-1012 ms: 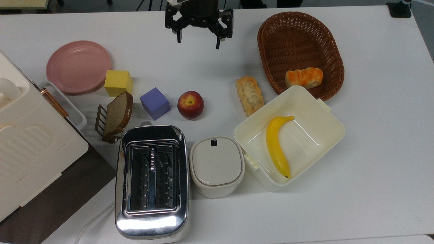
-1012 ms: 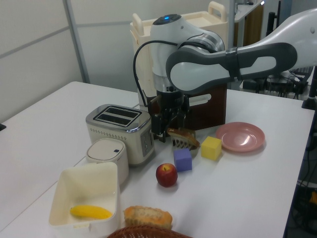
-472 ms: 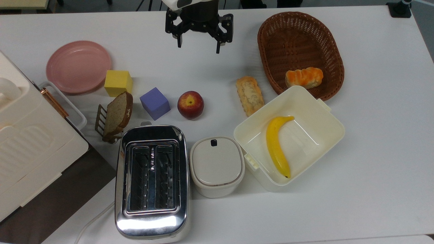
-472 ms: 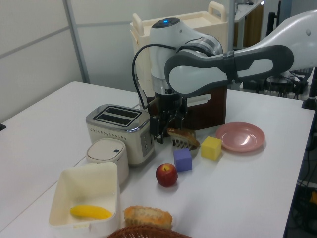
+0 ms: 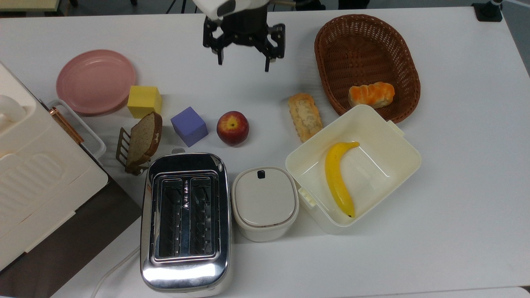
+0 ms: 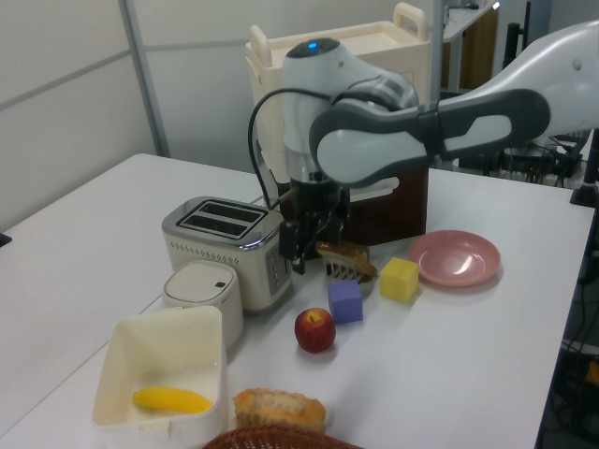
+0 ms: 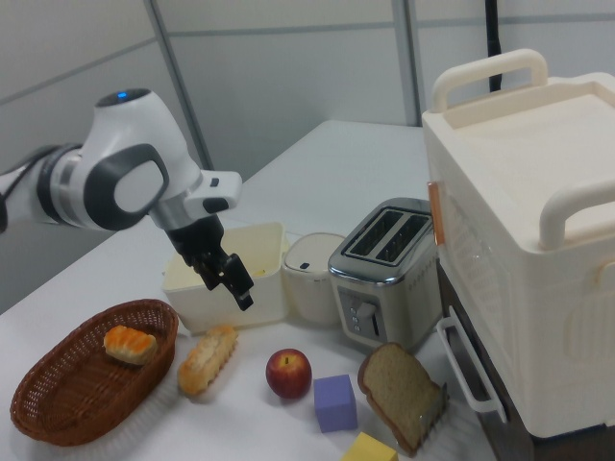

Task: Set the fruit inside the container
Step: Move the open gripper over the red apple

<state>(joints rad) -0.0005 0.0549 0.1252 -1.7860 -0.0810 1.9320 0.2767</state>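
Observation:
The fruit, a red apple [image 5: 232, 127] with a yellowish patch around its stem, rests on the white table between a purple cube and a bread roll; it also shows as the apple [image 6: 315, 329] in the left view and the apple [image 7: 288, 373] in the right view. The container [image 5: 408, 155], a cream-white square box, lies open at the top view's lower right with a yellow banana [image 5: 337, 178] inside. My gripper [image 5: 243, 64] hangs open and empty above the table, well beyond the apple toward the top view's upper edge. The left view has the gripper [image 6: 294, 260] beside the toaster.
A wicker basket [image 5: 364, 49] holds a bun [image 5: 371, 94]. A bread roll [image 5: 305, 116] lies between apple and container. A purple cube [image 5: 189, 126], yellow cube [image 5: 144, 100], pink plate [image 5: 96, 81], toast slice [image 5: 143, 140], toaster [image 5: 185, 219] and lidded pot [image 5: 265, 203] crowd the apple's other sides.
The gripper has crept a little toward the apple, downward in the top view, staying open. Nothing on the table has moved.

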